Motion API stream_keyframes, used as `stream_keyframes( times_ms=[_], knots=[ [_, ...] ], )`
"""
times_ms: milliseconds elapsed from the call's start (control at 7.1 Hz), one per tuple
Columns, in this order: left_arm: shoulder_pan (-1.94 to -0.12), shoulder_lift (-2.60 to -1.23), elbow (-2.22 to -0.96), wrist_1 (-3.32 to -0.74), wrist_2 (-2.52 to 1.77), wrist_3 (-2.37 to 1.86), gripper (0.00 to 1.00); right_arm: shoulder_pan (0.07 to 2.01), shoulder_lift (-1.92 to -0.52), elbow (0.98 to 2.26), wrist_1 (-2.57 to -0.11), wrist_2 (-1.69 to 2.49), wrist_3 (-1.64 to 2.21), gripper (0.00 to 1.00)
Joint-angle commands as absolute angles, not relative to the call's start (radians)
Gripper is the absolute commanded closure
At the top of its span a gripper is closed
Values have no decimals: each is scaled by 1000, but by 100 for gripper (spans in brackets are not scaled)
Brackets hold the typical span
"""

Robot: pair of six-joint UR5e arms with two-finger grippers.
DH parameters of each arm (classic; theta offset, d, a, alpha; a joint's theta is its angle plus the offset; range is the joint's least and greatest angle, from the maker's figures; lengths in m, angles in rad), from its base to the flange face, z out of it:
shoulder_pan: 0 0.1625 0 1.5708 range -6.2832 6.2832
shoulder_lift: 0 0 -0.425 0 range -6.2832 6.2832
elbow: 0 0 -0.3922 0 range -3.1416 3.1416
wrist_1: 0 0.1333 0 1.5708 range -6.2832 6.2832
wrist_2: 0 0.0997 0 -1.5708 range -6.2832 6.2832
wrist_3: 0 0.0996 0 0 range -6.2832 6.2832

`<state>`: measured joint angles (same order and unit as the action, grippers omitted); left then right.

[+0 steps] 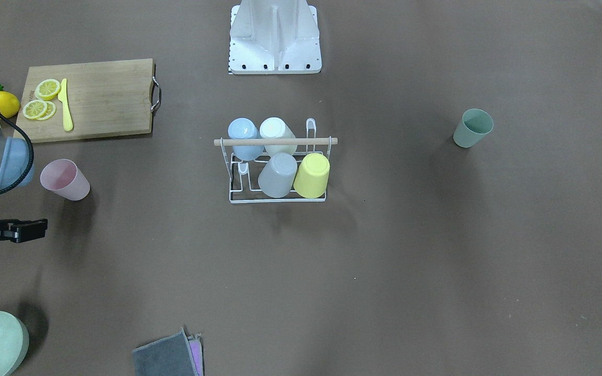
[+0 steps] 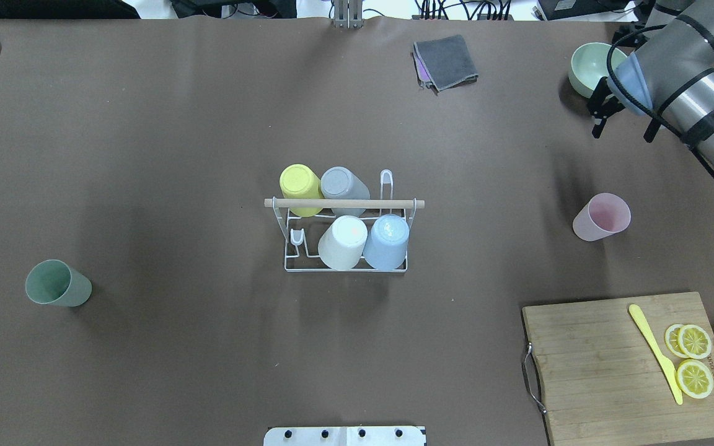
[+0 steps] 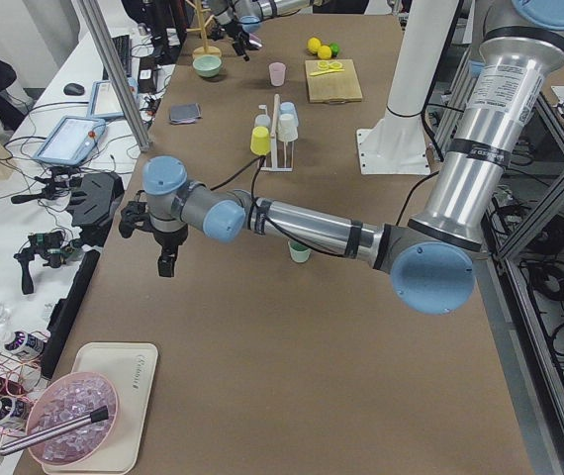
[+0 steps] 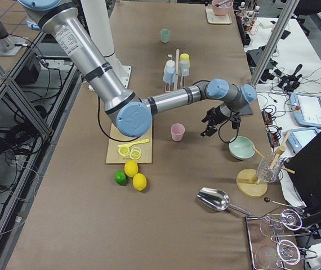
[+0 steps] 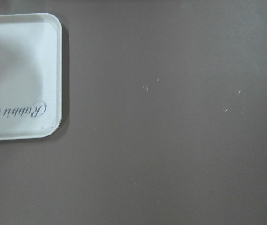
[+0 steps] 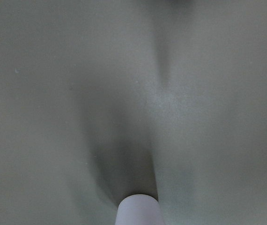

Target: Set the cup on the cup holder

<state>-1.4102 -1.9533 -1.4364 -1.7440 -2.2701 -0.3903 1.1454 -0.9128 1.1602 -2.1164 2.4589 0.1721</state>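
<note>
Rack (image 2: 346, 269): upright at mid-worktop (image 2: 196, 142); yellow cup (image 2: 299, 184), grey cup (image 2: 342, 186), white cup (image 2: 343, 243) and blue cup (image 2: 388, 241) upside down on its prongs.
Pink cup (image 2: 602, 217): mouth up on the worktop, apart from the rack.
Green cup (image 2: 58, 284): mouth up, well apart on the rack's other side.
Right hand (image 2: 622, 133): fingers spread, grasping nothing, between pink cup and bowl (image 2: 587, 65).
Left hand (image 3: 155, 239): near the tray (image 3: 129, 381); open, holding nothing.

Left gripper (image 3: 166, 265) seen in side view: jaws open. Pink cup (image 6: 138, 210) cut off at 6 o'clock, blurred.
</note>
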Motion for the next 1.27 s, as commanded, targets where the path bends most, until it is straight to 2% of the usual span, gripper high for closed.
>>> stream_keyframes(
  times_ms=[0,282,563,704,1127],
  knots=[
    [-1413,-2190,-1271,-1567,-2175,-377,2,1108,-899,1051,-2112,2480,36,1],
    [-1420,-2320,-1244,-1205,-2183,-324,3,1071,-893,1031,-2114,2482,31,1],
    [-1404,-2329,-1241,-940,-2186,-133,3,1068,-878,987,-2128,2511,22,1],
    [-1382,-2324,-1241,-860,-2184,-56,2,1068,-868,980,-2166,2514,21,1],
    [-1287,-2283,-1238,-848,-2325,-23,3,1060,-851,968,-2242,2514,6,1]
  ],
)
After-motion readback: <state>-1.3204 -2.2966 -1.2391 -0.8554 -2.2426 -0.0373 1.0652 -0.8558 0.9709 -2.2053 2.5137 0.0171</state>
